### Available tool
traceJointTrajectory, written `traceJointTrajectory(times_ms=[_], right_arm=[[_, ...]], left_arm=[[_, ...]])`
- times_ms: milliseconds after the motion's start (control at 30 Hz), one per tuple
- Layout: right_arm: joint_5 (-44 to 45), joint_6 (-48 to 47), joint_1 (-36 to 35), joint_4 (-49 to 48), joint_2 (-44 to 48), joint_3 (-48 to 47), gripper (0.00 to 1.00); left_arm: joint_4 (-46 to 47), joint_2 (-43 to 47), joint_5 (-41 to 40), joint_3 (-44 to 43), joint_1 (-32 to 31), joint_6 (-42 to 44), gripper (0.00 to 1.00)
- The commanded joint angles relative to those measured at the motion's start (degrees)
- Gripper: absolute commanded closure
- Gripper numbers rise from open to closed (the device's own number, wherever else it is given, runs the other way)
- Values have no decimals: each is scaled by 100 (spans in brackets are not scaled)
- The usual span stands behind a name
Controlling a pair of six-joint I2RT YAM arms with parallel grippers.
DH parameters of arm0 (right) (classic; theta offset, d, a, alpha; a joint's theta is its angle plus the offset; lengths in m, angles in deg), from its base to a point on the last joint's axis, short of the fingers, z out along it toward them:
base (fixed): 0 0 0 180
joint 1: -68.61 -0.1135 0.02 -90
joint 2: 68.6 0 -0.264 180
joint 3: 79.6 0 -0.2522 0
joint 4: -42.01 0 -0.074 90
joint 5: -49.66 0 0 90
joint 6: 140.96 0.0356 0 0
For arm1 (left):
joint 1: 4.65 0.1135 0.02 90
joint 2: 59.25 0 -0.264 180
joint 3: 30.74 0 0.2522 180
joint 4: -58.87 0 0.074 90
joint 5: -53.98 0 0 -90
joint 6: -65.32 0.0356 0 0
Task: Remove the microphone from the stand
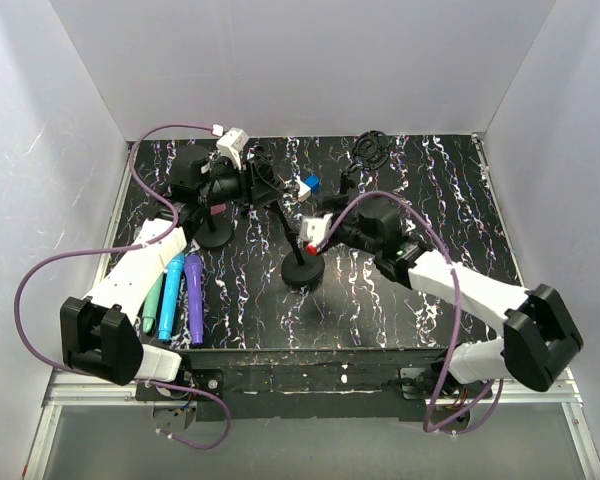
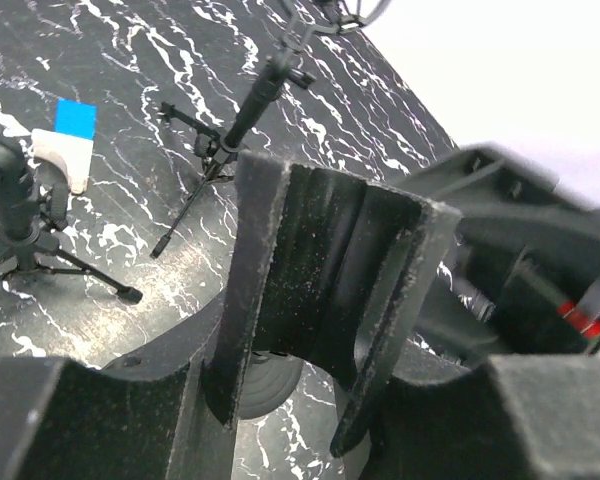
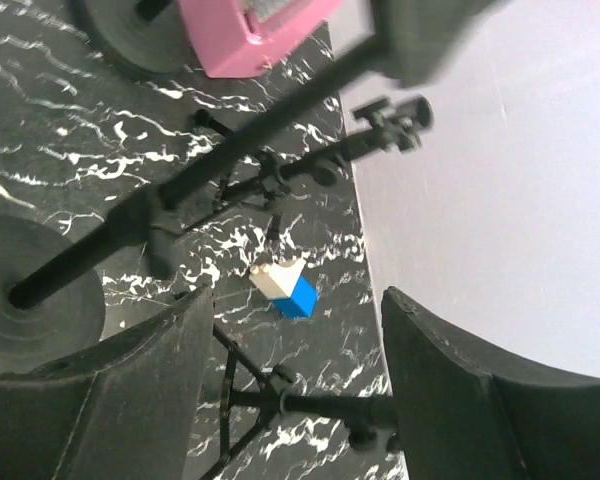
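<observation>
On the black marbled table (image 1: pixel 400 300), the right gripper (image 3: pixel 297 300) hangs with jaws wide apart near the middle stand (image 1: pixel 302 270), the left gripper (image 1: pixel 220 195), whose jaws I cannot tell, sits at the top of that same stand, and the pink microphone (image 3: pixel 245 40) shows just beside the left stand's round base.

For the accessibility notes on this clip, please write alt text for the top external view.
Two robot arms reach over a black marbled table: the left gripper at a round-base stand at centre, the open right gripper beside the same stand. Green, blue and purple microphones lie side by side by the left arm.
</observation>
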Motion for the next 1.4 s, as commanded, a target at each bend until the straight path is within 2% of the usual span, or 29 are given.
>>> traceJointTrajectory(times_ms=[0, 100, 267, 600, 700, 800, 867, 933, 967, 1000, 1033, 1233, 1367], right_arm=[[753, 2014, 70, 1675, 583, -1049, 25], [868, 2684, 141, 2360, 917, -1182, 25], [842, 3080, 202, 3021, 1357, -1129, 25], [921, 3687, 404, 3066, 1524, -1050, 26], [921, 3731, 448, 3022, 1551, -1006, 26], [912, 3766, 492, 3057, 1568, -1006, 26], [886, 3784, 527, 3136, 1586, -1058, 26], [877, 3801, 554, 3215, 1603, -1094, 26], [877, 3819, 571, 3259, 1621, -1129, 26], [868, 3827, 589, 3303, 1647, -1138, 26], [842, 3845, 615, 3347, 1665, -1155, 26], [640, 3836, 721, 3619, 1718, -1226, 26], [202, 3863, 738, 3734, 1639, -1366, 26]], left_arm=[[-82, 41, 675, -464, -74, 742, 100], [-135, 6, 824, -596, -74, 1076, 100], [-205, -108, 983, -842, -196, 1454, 100], [-732, -161, 834, -1115, -584, 2272, 100], [-899, -170, 825, -1212, -654, 2439, 82], [-996, -126, 799, -1229, -715, 2553, 74], [-1066, -91, 799, -1229, -750, 2632, 62], [-1119, -47, 764, -1238, -794, 2711, 43], [-1154, -30, 694, -1256, -812, 2729, 27], [-1224, -30, 632, -1308, -838, 2747, 5], [-1338, -30, 614, -1369, -856, 2782, 2], [-1471, 85, 474, -1580, -918, 2914, 2], [-1427, 102, 219, -1730, -935, 2887, 2]])
